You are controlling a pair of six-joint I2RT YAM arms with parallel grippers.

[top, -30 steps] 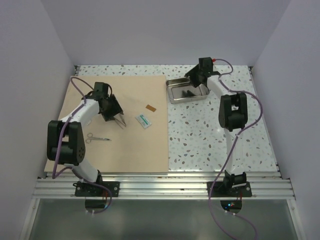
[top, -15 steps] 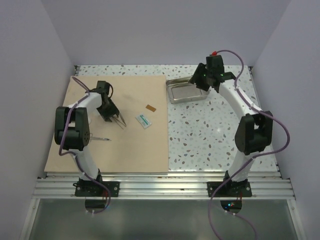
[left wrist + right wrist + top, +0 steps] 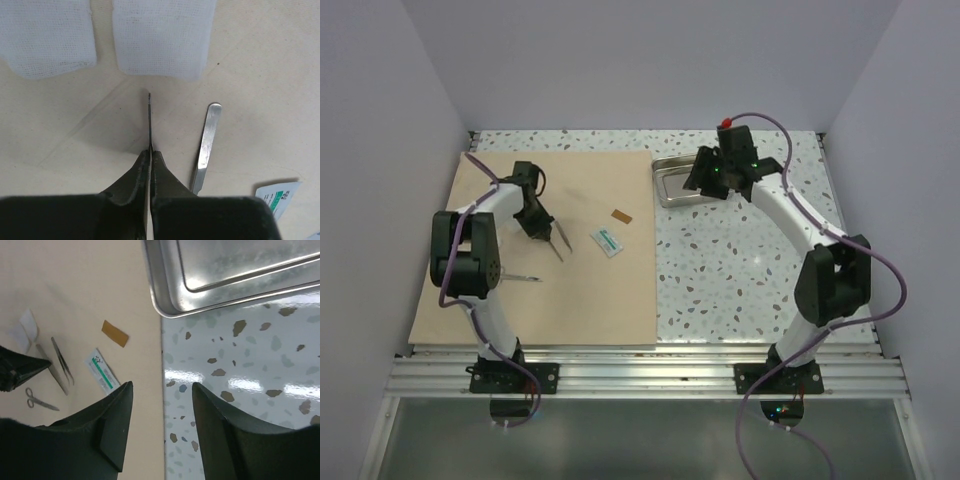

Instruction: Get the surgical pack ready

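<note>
Left gripper [image 3: 150,154] is clamped on thin tweezers [image 3: 149,120] over the wrap [image 3: 550,300]; right gripper [image 3: 162,390] is held open and empty beside the tray [image 3: 235,260] on the tabletop [image 3: 740,260]. Little is judged done: scissors [image 3: 520,278] and packet [image 3: 608,242] are left loose, the wrap is not yet folded

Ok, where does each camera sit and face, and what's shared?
Top external: fixed above and behind the bases, facing down on the table; left arm, right arm show.
Left wrist: looks down its shut left gripper, pinching a thin instrument, at wrap sheet and gauze.
Right wrist: looks down past its open right gripper at steel tray and sheet edge.
Shared: all three show the green-printed packet.
</note>
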